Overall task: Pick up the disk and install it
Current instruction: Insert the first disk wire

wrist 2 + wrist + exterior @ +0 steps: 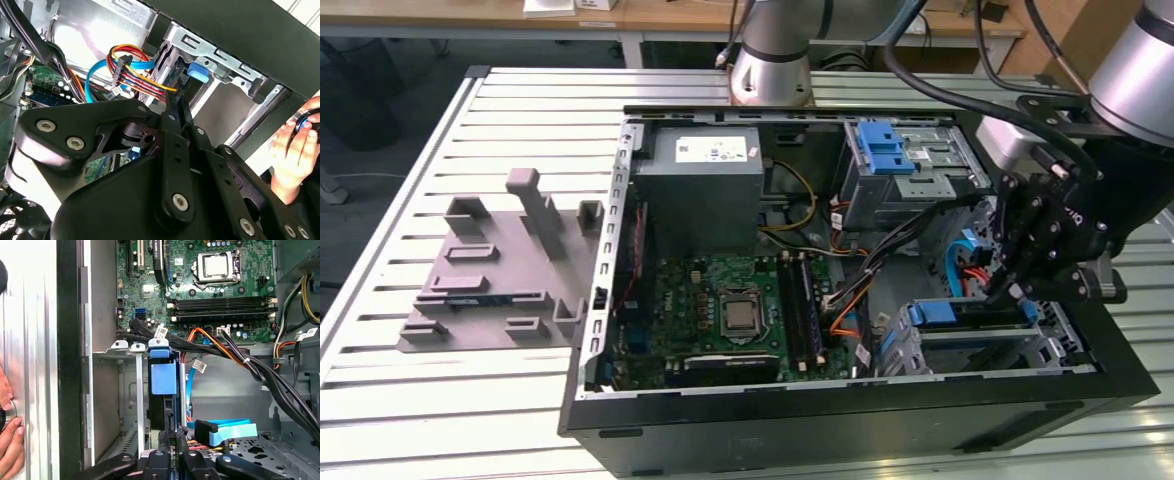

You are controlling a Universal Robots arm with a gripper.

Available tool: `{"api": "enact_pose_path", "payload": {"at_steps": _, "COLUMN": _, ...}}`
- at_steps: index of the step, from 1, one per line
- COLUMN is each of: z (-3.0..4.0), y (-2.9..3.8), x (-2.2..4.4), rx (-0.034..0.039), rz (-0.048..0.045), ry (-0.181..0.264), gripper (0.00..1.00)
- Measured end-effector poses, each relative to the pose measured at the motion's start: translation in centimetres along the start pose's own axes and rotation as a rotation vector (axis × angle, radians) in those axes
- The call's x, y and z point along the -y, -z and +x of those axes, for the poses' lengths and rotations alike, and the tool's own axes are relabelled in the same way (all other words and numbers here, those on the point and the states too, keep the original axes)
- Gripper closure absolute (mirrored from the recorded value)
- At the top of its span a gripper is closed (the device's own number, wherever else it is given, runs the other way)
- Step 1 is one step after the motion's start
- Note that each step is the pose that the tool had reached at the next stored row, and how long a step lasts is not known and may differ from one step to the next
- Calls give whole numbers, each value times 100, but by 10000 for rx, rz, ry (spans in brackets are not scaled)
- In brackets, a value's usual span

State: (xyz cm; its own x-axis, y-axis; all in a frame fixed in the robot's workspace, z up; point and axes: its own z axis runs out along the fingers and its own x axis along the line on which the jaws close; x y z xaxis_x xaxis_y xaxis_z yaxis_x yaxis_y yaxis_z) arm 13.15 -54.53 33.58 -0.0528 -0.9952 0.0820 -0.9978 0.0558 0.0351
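The disk (163,410) stands on edge in the metal drive cage (120,347) at the case's front corner, its blue rail frame (164,377) facing the motherboard. In the exterior view the disk's blue frame (945,313) sits in the cage at the lower right, and my gripper (1007,293) hangs right over it. The black fingers (170,445) are drawn together, with their tips against the disk's near edge. In the second wrist view my gripper (173,102) points at the disk's blue frame (198,70) in the cage.
The open black case (854,425) holds the motherboard (734,310), a grey power supply box (707,170) and an upper bay with a blue latch (887,150). Cable bundles (240,357) cross beside the cage. A person's hand (295,145) rests outside the case. A grey fixture (494,270) lies on the table.
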Motion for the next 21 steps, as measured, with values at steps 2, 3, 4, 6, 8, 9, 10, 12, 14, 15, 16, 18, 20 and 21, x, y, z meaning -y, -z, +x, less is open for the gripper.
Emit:
{"api": "enact_pose_path", "payload": {"at_steps": 2, "z": -1, "y": -5, "x": 0, "rx": 0, "rz": 0, "ry": 0, "gripper": 84}}
{"api": "enact_pose_path", "payload": {"at_steps": 3, "z": -1, "y": -7, "x": 0, "rx": 0, "rz": -1, "ry": 0, "gripper": 84}}
{"api": "enact_pose_path", "payload": {"at_steps": 4, "z": -1, "y": -10, "x": 0, "rx": 0, "rz": -2, "ry": 0, "gripper": 84}}
{"api": "enact_pose_path", "payload": {"at_steps": 6, "z": -2, "y": -19, "x": 1, "rx": 0, "rz": -5, "ry": 0, "gripper": 84}}
{"api": "enact_pose_path", "payload": {"at_steps": 8, "z": -2, "y": -25, "x": 1, "rx": -1, "rz": -9, "ry": 1, "gripper": 84}}
{"api": "enact_pose_path", "payload": {"at_steps": 9, "z": -3, "y": -29, "x": 1, "rx": -2, "rz": -12, "ry": 1, "gripper": 84}}
{"api": "enact_pose_path", "payload": {"at_steps": 10, "z": -3, "y": -34, "x": 1, "rx": -2, "rz": -15, "ry": 1, "gripper": 84}}
{"api": "enact_pose_path", "payload": {"at_steps": 12, "z": -4, "y": -46, "x": 2, "rx": 1, "rz": -23, "ry": 2, "gripper": 84}}
{"api": "enact_pose_path", "payload": {"at_steps": 14, "z": -5, "y": -57, "x": 3, "rx": -2, "rz": -32, "ry": 3, "gripper": 84}}
{"api": "enact_pose_path", "payload": {"at_steps": 15, "z": -5, "y": -62, "x": 4, "rx": -7, "rz": -37, "ry": 4, "gripper": 84}}
{"api": "enact_pose_path", "payload": {"at_steps": 16, "z": -6, "y": -66, "x": 5, "rx": -11, "rz": -41, "ry": 4, "gripper": 84}}
{"api": "enact_pose_path", "payload": {"at_steps": 18, "z": -6, "y": -67, "x": 5, "rx": -9, "rz": -42, "ry": 4, "gripper": 84}}
{"api": "enact_pose_path", "payload": {"at_steps": 20, "z": -6, "y": -71, "x": 5, "rx": -3, "rz": -42, "ry": 4, "gripper": 84}}
{"api": "enact_pose_path", "payload": {"at_steps": 21, "z": -6, "y": -71, "x": 5, "rx": -3, "rz": -42, "ry": 3, "gripper": 84}}
